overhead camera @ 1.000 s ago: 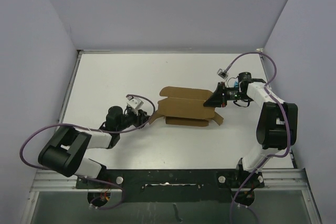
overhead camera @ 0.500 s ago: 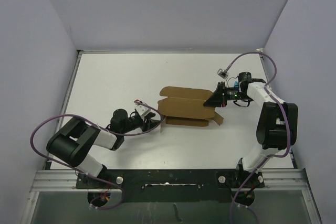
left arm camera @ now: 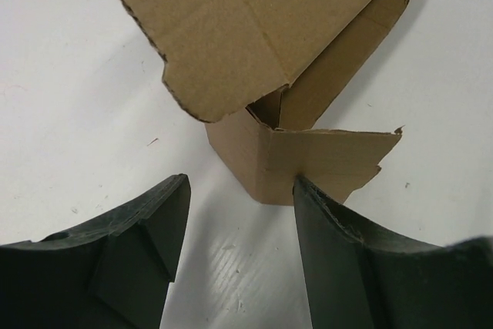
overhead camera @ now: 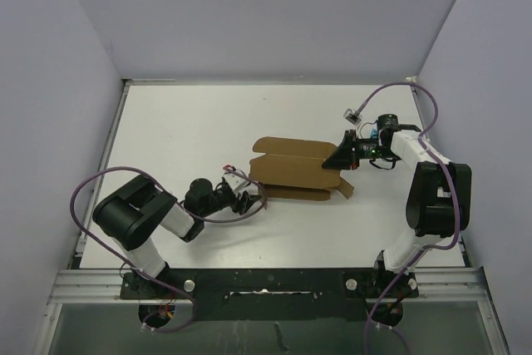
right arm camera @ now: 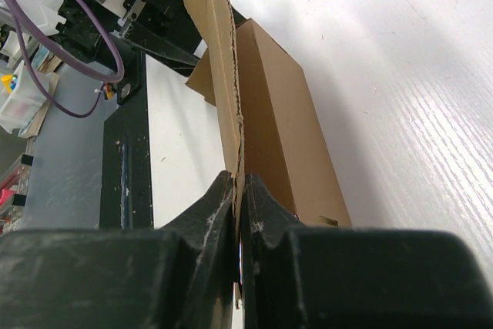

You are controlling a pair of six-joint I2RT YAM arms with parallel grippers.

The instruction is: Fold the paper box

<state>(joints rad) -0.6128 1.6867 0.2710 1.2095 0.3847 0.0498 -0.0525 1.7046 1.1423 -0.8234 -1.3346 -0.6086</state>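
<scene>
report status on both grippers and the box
Left gripper open, empty, at the paper box's left end. Right gripper shut on a flap. Box partly folded. Nothing seen in the way.

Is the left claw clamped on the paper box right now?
No: the left wrist view shows the left claw open, its fingers spread wider than the paper box corner between them.

Matt corrugated cardboard paper box (left arm camera: 231, 28)
</scene>
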